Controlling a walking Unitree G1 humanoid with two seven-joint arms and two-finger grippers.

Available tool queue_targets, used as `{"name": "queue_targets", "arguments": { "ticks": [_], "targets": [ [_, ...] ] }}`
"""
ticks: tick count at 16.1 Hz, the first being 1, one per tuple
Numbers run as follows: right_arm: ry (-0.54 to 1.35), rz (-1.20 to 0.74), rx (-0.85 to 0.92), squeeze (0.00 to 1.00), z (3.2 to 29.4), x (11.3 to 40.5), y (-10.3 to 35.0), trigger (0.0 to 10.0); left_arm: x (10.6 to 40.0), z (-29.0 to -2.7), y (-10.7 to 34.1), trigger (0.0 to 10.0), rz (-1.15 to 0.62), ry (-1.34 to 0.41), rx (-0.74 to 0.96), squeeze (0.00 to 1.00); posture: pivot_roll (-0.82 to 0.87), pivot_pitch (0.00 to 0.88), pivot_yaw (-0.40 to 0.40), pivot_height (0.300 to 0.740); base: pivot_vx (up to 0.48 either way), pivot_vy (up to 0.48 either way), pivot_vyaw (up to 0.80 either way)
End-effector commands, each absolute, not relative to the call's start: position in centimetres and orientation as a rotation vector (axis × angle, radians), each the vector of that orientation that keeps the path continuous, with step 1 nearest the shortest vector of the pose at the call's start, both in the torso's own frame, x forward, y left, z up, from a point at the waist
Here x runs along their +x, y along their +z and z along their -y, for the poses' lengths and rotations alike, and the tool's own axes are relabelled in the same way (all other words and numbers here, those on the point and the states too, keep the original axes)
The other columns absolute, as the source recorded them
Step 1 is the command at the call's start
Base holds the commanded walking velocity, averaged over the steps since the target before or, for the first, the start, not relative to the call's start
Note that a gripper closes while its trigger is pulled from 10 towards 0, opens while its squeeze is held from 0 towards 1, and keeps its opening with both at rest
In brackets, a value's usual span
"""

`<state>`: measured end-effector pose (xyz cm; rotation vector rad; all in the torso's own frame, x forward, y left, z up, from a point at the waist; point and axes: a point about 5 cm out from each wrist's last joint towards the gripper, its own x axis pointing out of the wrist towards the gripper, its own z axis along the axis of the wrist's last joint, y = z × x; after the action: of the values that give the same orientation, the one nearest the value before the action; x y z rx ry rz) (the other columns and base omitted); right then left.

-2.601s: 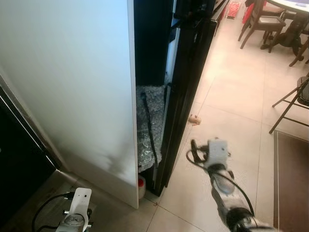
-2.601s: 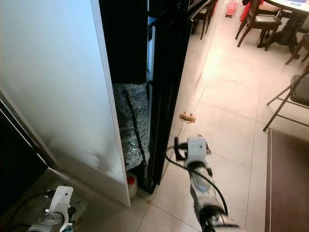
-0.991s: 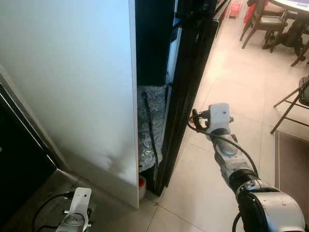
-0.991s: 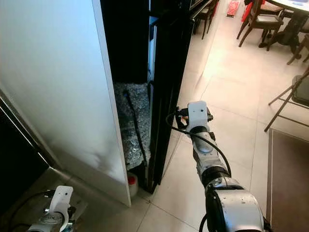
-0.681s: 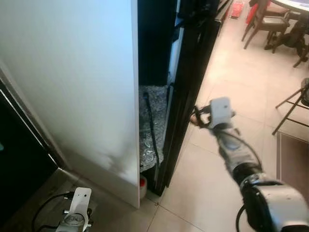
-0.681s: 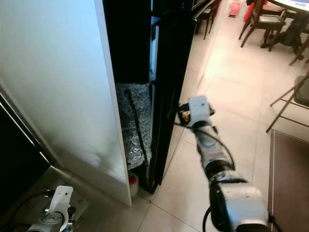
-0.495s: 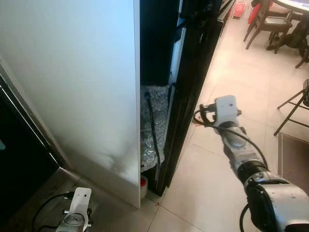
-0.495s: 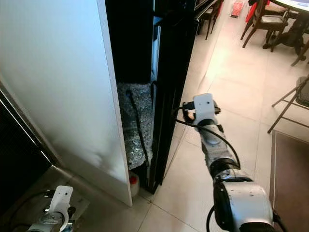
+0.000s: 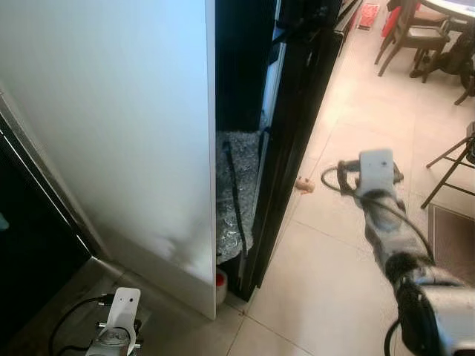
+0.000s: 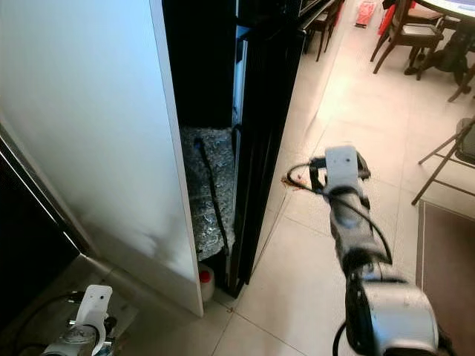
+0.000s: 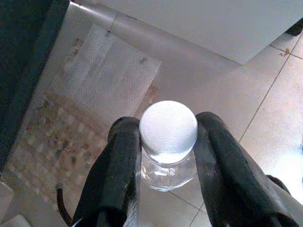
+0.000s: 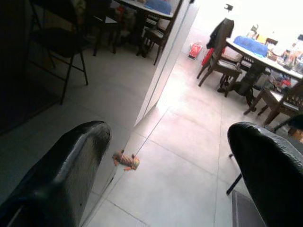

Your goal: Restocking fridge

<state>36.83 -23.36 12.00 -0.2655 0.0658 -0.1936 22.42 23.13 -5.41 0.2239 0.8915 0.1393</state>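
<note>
Left end effector [image 11: 165,156] grips a clear bottle [image 11: 166,158] with white cap; right end effector [image 12: 165,179] spread wide beside black fridge door [image 9: 293,126]

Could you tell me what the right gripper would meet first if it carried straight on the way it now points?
Probably the glossy black fridge door. The open right gripper aims forward and nearly level towards that door; depth is hard to judge.
</note>
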Motion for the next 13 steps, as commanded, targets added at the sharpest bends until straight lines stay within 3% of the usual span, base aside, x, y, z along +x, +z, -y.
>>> {"name": "queue_targets", "arguments": {
  "ticks": [1,7,13],
  "targets": [
    [-0.216,-0.055,-0.226,0.00,23.3,36.5,11.6,10.0,22.6,-23.0,-5.3,10.0,-0.881,0.133,0.219,0.00,0.05,0.006,-0.036,0.740,0.000,0.000,0.00],
    [-0.129,0.056,-0.099,0.00,18.6,34.8,9.2,10.0,22.8,-22.9,-5.1,10.0,-0.827,0.133,0.201,0.00,0.04,0.008,-0.037,0.740,0.000,0.000,0.00],
    [-0.131,0.089,-0.118,0.00,18.8,35.2,10.0,10.0,22.7,-22.9,-5.2,10.0,-0.844,0.118,0.188,0.00,0.04,0.014,-0.038,0.740,0.000,0.000,0.00]
  ]
}}
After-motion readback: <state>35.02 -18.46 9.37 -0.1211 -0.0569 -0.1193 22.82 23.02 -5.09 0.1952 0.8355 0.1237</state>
